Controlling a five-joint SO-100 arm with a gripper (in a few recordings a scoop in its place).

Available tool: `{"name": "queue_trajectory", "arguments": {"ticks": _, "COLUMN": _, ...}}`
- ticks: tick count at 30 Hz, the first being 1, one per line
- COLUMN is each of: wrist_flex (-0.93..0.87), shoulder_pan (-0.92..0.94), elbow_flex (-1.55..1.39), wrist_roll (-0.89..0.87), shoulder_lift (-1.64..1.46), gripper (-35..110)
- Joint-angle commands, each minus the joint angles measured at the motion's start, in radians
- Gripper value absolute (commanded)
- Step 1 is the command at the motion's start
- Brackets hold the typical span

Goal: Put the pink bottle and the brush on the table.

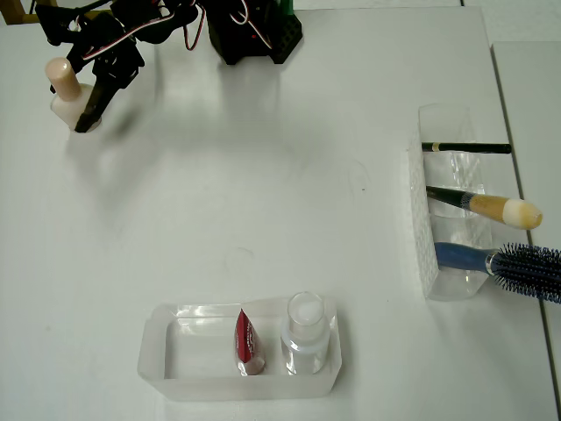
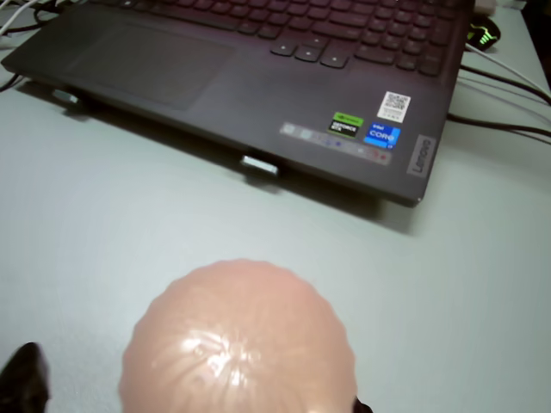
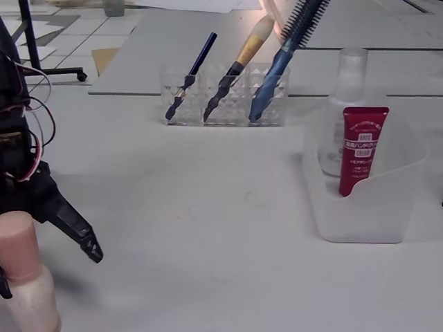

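The pink bottle (image 1: 61,86) (image 3: 24,277) stands upright on the white table (image 1: 263,175) at the far left of the overhead view. Its round cap (image 2: 237,340) looms large low in the wrist view. My gripper (image 1: 74,110) (image 3: 48,271) (image 2: 194,397) is open and straddles the bottle. One black finger (image 3: 76,232) stands clearly apart from it. The brush (image 1: 491,207) (image 3: 242,55), with a black handle and cream tip, leans in the middle slot of a clear holder (image 1: 432,224) at the right.
A thin dark pencil (image 1: 465,147) and a blue hairbrush (image 1: 517,261) share the holder. A clear tray (image 1: 175,351) near the front edge holds a red tube (image 1: 248,340) and a white-capped bottle (image 1: 305,329). A dark laptop (image 2: 258,69) lies beyond the pink bottle.
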State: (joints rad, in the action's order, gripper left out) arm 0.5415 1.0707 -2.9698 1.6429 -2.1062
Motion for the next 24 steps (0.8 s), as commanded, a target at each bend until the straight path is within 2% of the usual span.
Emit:
{"name": "queue_trajectory", "arguments": {"ticks": 1, "wrist_flex": -0.015, "shoulder_pan": 0.012, "elbow_flex": -0.005, "wrist_roll": 0.023, "shoulder_lift": -0.052, "gripper": 50}}
{"name": "queue_trajectory", "arguments": {"ticks": 15, "wrist_flex": -0.124, "shoulder_pan": 0.012, "elbow_flex": 0.087, "wrist_roll": 0.109, "shoulder_lift": -0.13, "gripper": 68}}
{"name": "queue_trajectory", "arguments": {"ticks": 24, "wrist_flex": -0.373, "shoulder_pan": 0.011, "elbow_flex": 0.287, "wrist_roll": 0.167, "shoulder_lift": -0.232, "gripper": 73}}
